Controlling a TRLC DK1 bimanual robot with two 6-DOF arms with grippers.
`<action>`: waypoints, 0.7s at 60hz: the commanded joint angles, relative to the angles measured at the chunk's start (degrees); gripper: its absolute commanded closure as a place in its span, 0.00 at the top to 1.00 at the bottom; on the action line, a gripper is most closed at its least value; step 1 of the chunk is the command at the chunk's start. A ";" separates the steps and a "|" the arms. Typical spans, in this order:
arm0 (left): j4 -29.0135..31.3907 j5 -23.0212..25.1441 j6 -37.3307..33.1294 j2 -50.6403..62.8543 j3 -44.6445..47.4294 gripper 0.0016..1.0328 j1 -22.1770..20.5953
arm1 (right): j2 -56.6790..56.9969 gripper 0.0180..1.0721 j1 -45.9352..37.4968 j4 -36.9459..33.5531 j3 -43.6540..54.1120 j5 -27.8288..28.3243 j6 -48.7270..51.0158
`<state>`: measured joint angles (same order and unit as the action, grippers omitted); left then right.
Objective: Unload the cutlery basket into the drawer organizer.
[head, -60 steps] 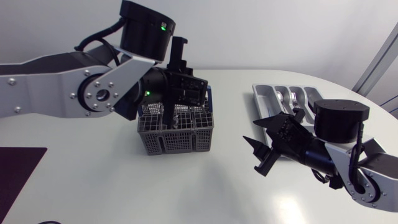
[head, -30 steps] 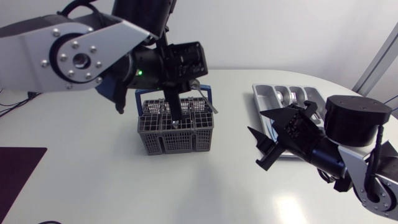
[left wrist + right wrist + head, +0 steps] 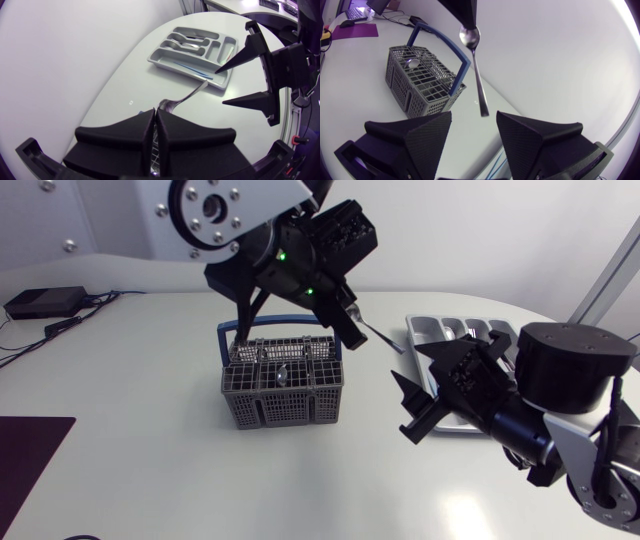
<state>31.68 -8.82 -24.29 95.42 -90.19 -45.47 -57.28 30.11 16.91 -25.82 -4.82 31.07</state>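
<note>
**Left arm.** The left claw is pressed together on the bowl of a spoon. It holds the spoon in the air, above the basket and off its organizer-facing side. The handle slopes down and away from the basket, toward the organizer, and touches neither.

**Right arm.** The right claw is spread wide and grips nothing. It hangs over the bench, well apart from the basket on that same side. In the right wrist view the spoon hangs ahead of the claw, with the handle end in line with the gap between the fingers and clear of both.

**Basket.** The grey mesh basket stands upright on the bench, with its blue handle raised. One piece of cutlery shows in a middle compartment.

**Organizer.** The grey organizer lies flat on the bench, well apart from the basket and beyond the right claw. One compartment holds spoons. A thin blue item lies in the long compartment on the side nearer the basket.
</note>
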 commanded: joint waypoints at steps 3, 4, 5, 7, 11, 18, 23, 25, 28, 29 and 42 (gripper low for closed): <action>1.72 0.47 3.29 2.41 -1.48 0.03 -2.43 | -2.23 0.64 1.36 -0.30 -3.18 -1.33 -1.54; 1.80 0.47 3.38 2.49 -1.48 0.03 -2.60 | -2.67 0.64 1.62 -0.30 -3.44 -1.33 -1.54; 1.98 0.47 3.55 2.76 -1.48 0.03 -2.95 | -2.84 0.64 1.71 -0.21 -3.62 -1.33 -1.54; 2.16 0.38 3.73 2.85 -1.57 0.03 -3.22 | -3.72 0.64 1.97 -0.21 -4.06 -1.42 -1.54; 2.42 0.38 3.73 2.93 -1.65 0.03 -4.10 | -5.65 0.64 2.59 -0.03 -4.85 -1.42 -1.27; 3.21 0.38 3.82 3.28 -1.92 0.03 -4.45 | -7.59 0.64 2.68 0.32 -5.82 -1.42 -0.57; 3.21 0.38 3.73 3.37 -1.83 0.03 -4.36 | -8.55 0.64 3.03 0.32 -6.08 -1.42 -0.04; 3.30 0.38 3.73 3.37 -1.83 0.03 -4.27 | -8.82 0.64 3.11 0.32 -6.08 -1.42 -0.04; 3.47 0.29 3.64 3.37 -1.83 0.03 -4.18 | -9.08 0.63 3.29 0.32 -6.17 -2.30 0.22; 3.56 0.29 3.64 3.37 -1.83 0.03 -4.18 | -9.17 0.62 3.38 0.32 -6.26 -2.48 0.40; 3.91 0.29 3.55 3.11 -1.13 0.03 -4.71 | -9.87 0.38 3.29 0.23 -6.52 -3.35 1.27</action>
<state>35.07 -8.84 -22.04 97.56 -90.43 -49.69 -66.30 33.06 16.93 -30.96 -7.44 31.59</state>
